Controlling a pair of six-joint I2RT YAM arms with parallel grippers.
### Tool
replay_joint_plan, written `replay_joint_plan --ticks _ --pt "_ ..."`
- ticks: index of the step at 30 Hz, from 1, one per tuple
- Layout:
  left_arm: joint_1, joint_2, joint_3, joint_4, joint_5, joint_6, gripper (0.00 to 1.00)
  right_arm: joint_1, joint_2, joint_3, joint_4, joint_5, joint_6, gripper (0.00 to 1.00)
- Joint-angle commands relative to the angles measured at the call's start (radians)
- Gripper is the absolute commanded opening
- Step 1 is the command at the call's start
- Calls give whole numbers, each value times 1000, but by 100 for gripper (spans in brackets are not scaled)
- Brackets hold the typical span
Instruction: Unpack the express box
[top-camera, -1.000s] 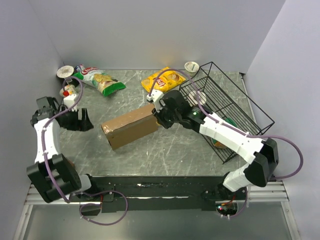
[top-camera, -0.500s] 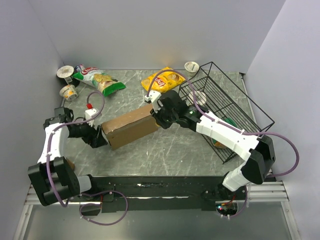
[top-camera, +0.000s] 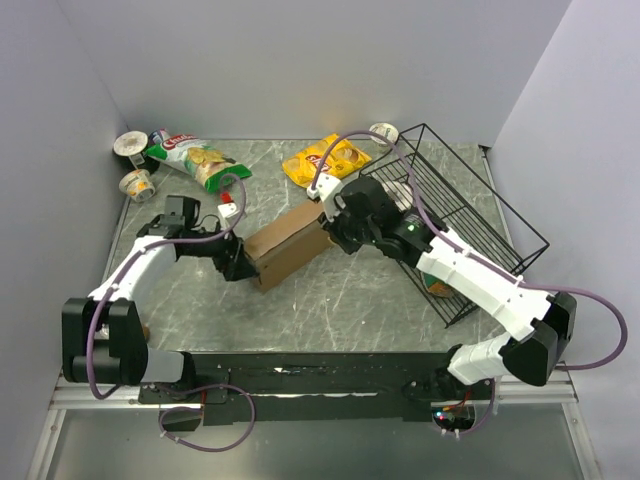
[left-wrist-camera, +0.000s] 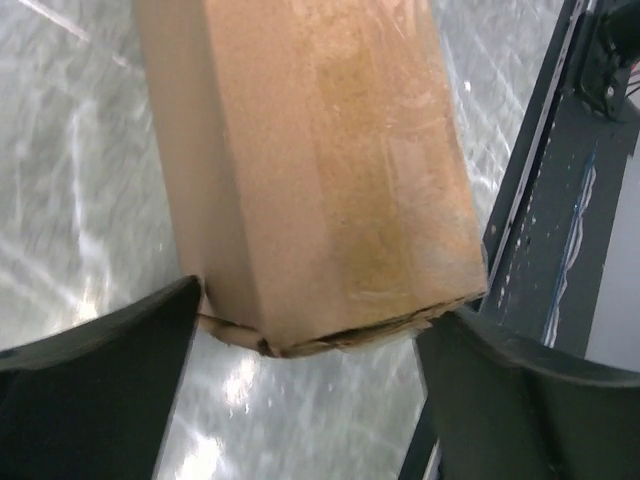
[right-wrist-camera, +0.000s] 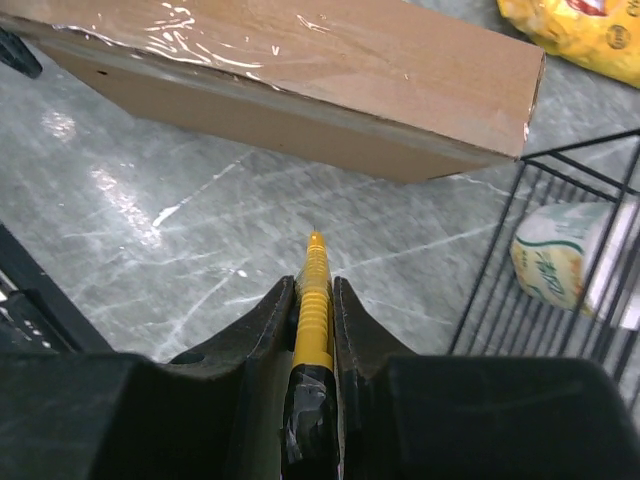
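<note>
The unpacking looks barely begun. The express box (top-camera: 290, 240) lies closed on the bench (top-camera: 340, 295), set diagonally between the two arms, and both wrist views show shiny clear tape still running over its cardboard with no cut that I can see. No flap is lifted and nothing of its contents shows. The left end effector (top-camera: 238, 262) is at the box's near-left end with its jaws spread wide, one to each side of that end. In the left wrist view the tips sit right at the corners, but I cannot tell whether they press on the cardboard. The right end effector (top-camera: 335, 228) is at the far-right end, clamped narrowly on a yellow tool (right-wrist-camera: 315, 255) with a fine point. In the right wrist view that point hangs over bare bench, apart from the box's long side. By my reading the arms are set up to steady the box and slit the tape, so the cutting, the opening of the lid and the taking out of whatever is inside all remain. A yellow snack bag (top-camera: 327, 160) lies beyond the box and a black wire basket (top-camera: 487, 183) is to its right. Whether either belongs to the task I cannot say.
</note>
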Motion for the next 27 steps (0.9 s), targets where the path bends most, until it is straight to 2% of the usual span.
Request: replay_joint_plan --ticks 1,2,7,10,13,16,17,19,20,21,22,23,25,27 --pt "-23 -2 19 166 5 -157 99 -17 -21 100 -60 17 -27 0" --pt "-22 -22 -4 161 -27 -131 97 -17 -19 118 -72 13 -27 0" --pt "8 -216 -167 154 -46 52 96 -17 4 240 -76 -76 -4 0" --pt "29 -249 -245 241 -22 41 96 -8 31 301 -57 -194 -3 0" --pt "77 -154 -161 110 57 117 96 22 82 370 -37 -192 0 0" --pt "168 -31 -63 -18 57 185 99 50 161 445 0 -141 25 0" --pt "255 2 -15 -44 67 216 97 76 180 467 7 -103 34 0" --pt "337 116 57 -180 112 283 94 102 232 523 32 -63 45 0" --pt "401 157 151 -231 138 358 93 130 249 537 38 -28 40 0" --pt "423 238 207 -374 166 413 93 144 264 571 40 -23 39 0" --pt "436 277 264 -442 230 476 94 150 292 591 38 -23 45 0" --pt "436 315 375 -530 259 607 95 157 303 609 21 -23 52 0" --pt "416 427 480 -724 334 742 96 177 310 642 1 -76 37 0" --pt "350 499 607 -725 399 676 96 199 300 617 6 -134 -6 0"
